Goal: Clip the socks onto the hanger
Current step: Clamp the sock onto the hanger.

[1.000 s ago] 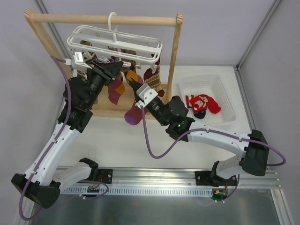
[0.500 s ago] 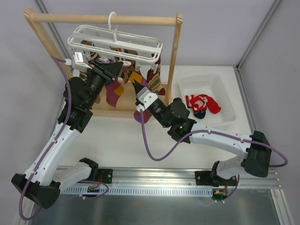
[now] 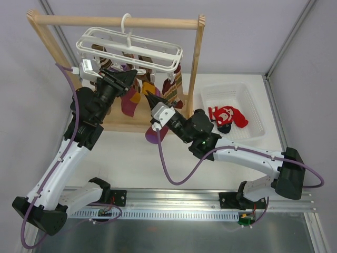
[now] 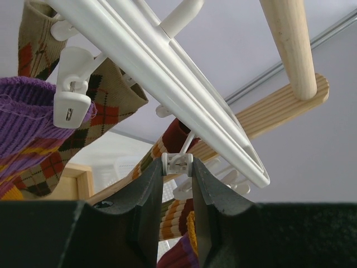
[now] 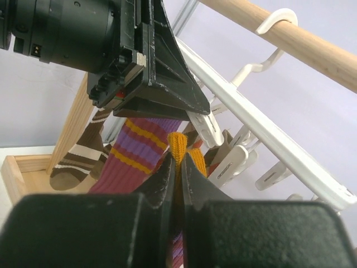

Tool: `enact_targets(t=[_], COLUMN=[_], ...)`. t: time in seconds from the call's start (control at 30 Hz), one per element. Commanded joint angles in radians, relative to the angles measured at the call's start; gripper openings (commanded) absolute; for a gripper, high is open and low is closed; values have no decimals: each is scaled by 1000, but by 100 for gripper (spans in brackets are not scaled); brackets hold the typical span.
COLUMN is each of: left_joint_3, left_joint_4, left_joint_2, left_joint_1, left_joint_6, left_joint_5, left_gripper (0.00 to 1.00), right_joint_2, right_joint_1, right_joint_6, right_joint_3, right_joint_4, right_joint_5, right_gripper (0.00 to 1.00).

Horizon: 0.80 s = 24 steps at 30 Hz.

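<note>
The white plastic hanger (image 3: 129, 47) is hanging by its hook from the round bar of the wooden rack (image 3: 113, 21), in the upper left of the top view. It is a frame of thin rails with many little clips. Soft knitted socks (image 3: 129, 100) are dangling under it. One is a brown diamond sock (image 4: 106, 106) and one is a brown wavy sock (image 5: 83, 159) with white stripes.

The left end effector (image 4: 177, 173) is squeezing one small white clip (image 4: 177, 162) between its black fingers. The right end effector (image 5: 178, 167) is pinching the orange top of a purple sock (image 5: 178, 142), close below the left one.

At the right, a white basket (image 3: 231, 89) with holes is sitting on the desk (image 3: 131, 158). A red sock (image 3: 226, 115) with white marks is lying in it.
</note>
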Motion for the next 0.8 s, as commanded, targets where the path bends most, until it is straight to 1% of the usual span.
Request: enact_targets(t=[0.0, 0.27, 0.6, 0.77], left_joint_3=[9, 15, 48, 89], left_joint_4=[-55, -65, -93, -131], left_joint_2=[-22, -31, -12, -1], left_joint_1=[-17, -17, -17, -17], left_joint_6=[10, 18, 44, 75], left_joint_5=[14, 9, 34, 51], left_gripper=[4, 4, 4, 4], right_joint_2=[8, 19, 37, 56], right_joint_1=[4, 4, 19, 37], right_joint_6=[-65, -172, -154, -206], right_joint_3=[52, 76, 76, 56], right_joint_4=[56, 41, 27, 96], right_joint_5=[-29, -77, -134, -114], right_gripper=[1, 1, 1, 1])
